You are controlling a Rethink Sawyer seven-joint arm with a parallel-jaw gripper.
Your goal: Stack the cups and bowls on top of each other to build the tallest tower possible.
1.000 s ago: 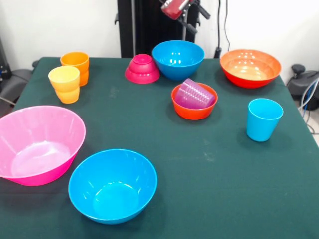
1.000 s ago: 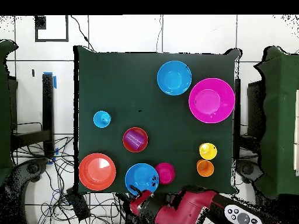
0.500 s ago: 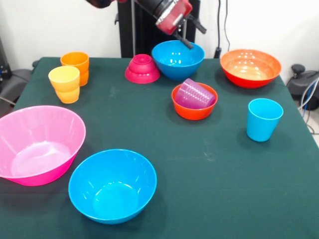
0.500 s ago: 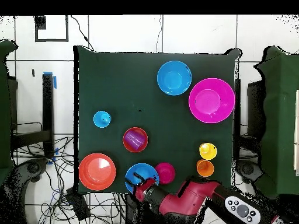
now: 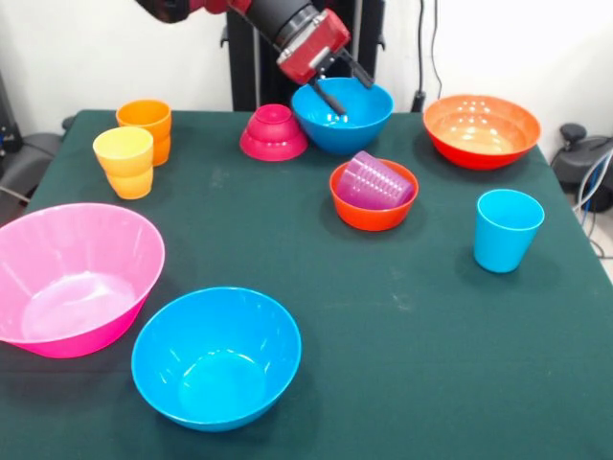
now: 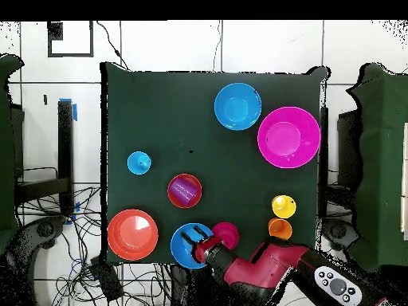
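My gripper (image 5: 345,92) hangs open and empty over the rim of the far blue bowl (image 5: 356,130), its fingers spread above the bowl's inside; from above the gripper (image 6: 204,246) covers part of that bowl (image 6: 186,244). A small magenta bowl (image 5: 274,134) sits upside down just left of it. The purple cup (image 5: 375,180) lies tilted inside the small orange-red bowl (image 5: 372,215). The orange cup (image 5: 145,123) and yellow-orange cup (image 5: 124,161) stand at the far left. The light blue cup (image 5: 507,230) stands alone on the right.
A large pink bowl (image 5: 72,278) and a second blue bowl (image 5: 216,356) sit near the front left. A wide orange bowl (image 5: 482,129) is at the far right corner. Cables and chairs lie beyond the green table (image 5: 402,326).
The arm has swung down and to the left from the top edge, bringing the gripper over the far blue bowl. No cup or bowl has moved.
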